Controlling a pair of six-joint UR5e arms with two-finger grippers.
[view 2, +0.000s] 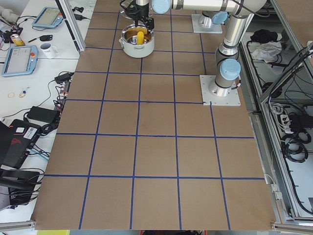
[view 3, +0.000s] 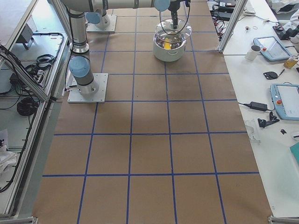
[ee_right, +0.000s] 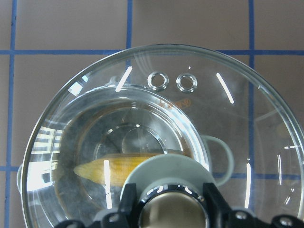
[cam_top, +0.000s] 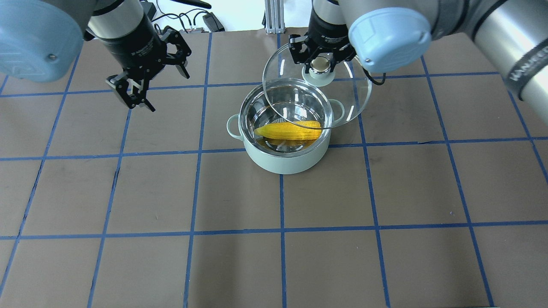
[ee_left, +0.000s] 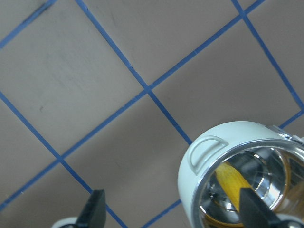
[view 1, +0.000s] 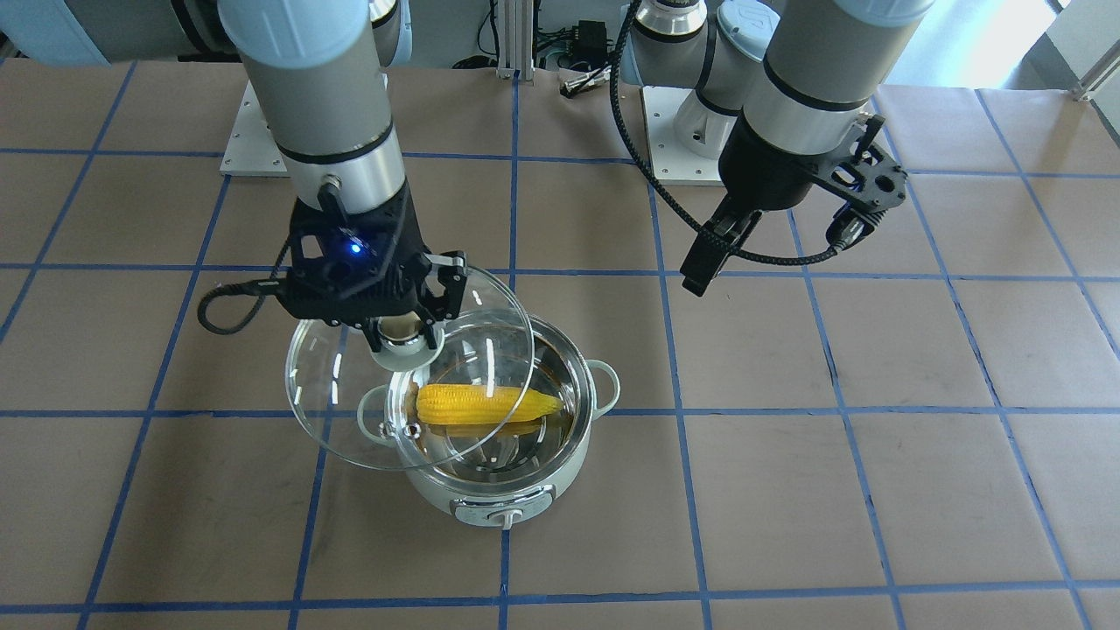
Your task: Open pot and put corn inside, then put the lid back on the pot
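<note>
The pale mint-green pot stands open on the table. The yellow corn lies inside it. My right gripper is shut on the beige knob of the clear glass lid. It holds the lid tilted above the pot, offset to my right, so it covers only part of the opening. The right wrist view looks through the lid at the corn. My left gripper is open and empty, well to the pot's side. The left wrist view shows the pot.
Brown paper with blue tape grid lines covers the table. The arms' base plates stand at the robot's edge. Side benches with tablets and cables lie beyond the table's edge.
</note>
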